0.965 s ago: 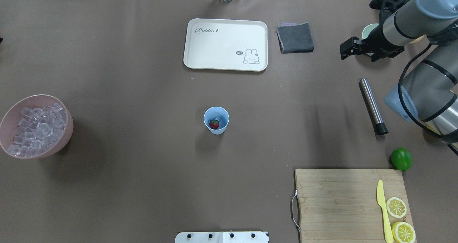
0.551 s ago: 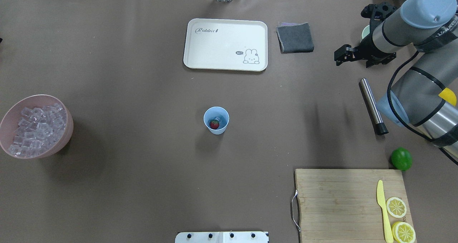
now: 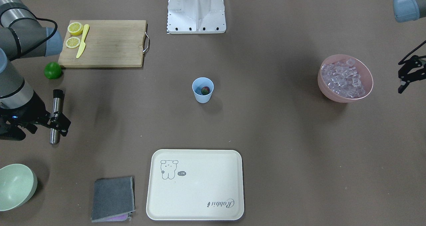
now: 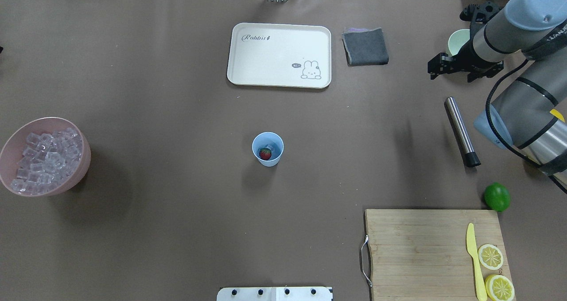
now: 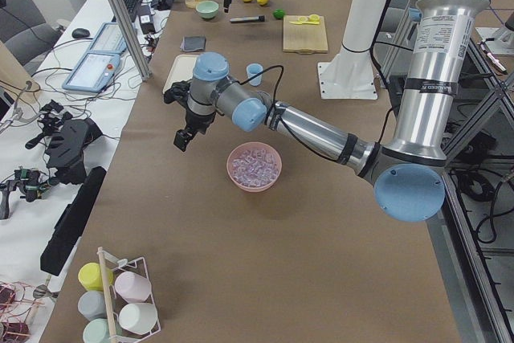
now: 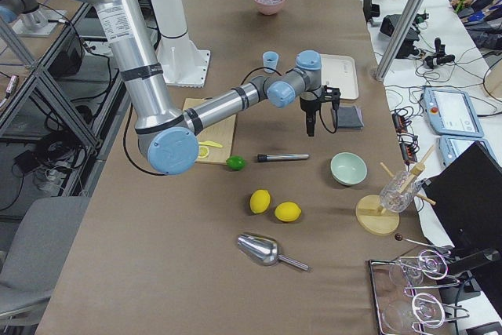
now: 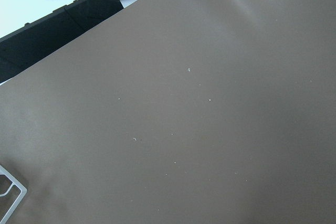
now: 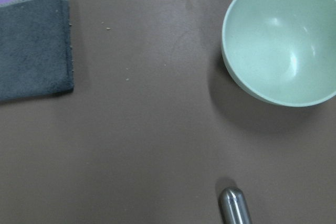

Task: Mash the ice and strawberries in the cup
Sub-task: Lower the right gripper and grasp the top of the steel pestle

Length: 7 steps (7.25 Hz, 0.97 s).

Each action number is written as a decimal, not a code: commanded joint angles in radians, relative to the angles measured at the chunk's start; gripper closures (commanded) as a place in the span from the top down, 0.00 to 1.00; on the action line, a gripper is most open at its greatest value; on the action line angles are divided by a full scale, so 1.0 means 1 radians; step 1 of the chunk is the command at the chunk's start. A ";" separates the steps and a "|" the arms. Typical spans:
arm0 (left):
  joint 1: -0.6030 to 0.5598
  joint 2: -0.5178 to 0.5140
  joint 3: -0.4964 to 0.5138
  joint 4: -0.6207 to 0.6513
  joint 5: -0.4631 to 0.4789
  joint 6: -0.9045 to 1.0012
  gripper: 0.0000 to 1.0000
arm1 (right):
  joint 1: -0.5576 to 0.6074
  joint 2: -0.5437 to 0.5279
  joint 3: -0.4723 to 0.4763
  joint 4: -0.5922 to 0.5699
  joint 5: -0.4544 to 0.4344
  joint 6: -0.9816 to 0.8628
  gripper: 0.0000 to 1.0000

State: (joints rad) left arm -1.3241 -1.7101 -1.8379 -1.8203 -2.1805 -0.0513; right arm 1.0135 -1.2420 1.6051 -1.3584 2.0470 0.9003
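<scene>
The light-blue cup stands mid-table, also in the front view. Inside it lie the red strawberry and a clear ice cube. More ice fills the pink bowl at the far left. A steel muddler with a black end lies at the right. My right gripper is open and empty, hovering near the muddler's steel end. My left gripper is open and empty, outside the pink bowl, and out of the overhead view.
A cream tray and a grey cloth lie at the far side. A pale green bowl sits behind my right gripper. A cutting board holds a yellow knife and lemon slices. A lime sits beside it.
My right gripper swung a little left, then came back right, towards the green bowl. The cup, muddler and bowls have not moved.
</scene>
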 commanded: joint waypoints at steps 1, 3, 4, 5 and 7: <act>0.002 -0.006 0.015 0.001 0.002 0.001 0.97 | 0.031 -0.002 -0.094 0.002 0.109 -0.026 1.00; 0.008 -0.026 0.017 0.003 0.010 0.001 0.97 | 0.027 0.010 -0.178 0.013 0.128 -0.055 1.00; 0.008 -0.026 0.016 0.000 0.010 0.002 0.97 | 0.028 -0.002 -0.207 0.063 0.156 -0.114 1.00; 0.008 -0.025 0.006 -0.001 0.010 0.014 0.97 | 0.027 -0.004 -0.217 0.074 0.165 -0.135 1.00; 0.003 -0.014 -0.009 0.001 0.010 0.027 0.97 | -0.001 -0.007 -0.220 0.077 0.160 -0.188 1.00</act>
State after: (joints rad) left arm -1.3185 -1.7278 -1.8391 -1.8204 -2.1706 -0.0303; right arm 1.0234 -1.2457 1.3896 -1.2856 2.2057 0.7527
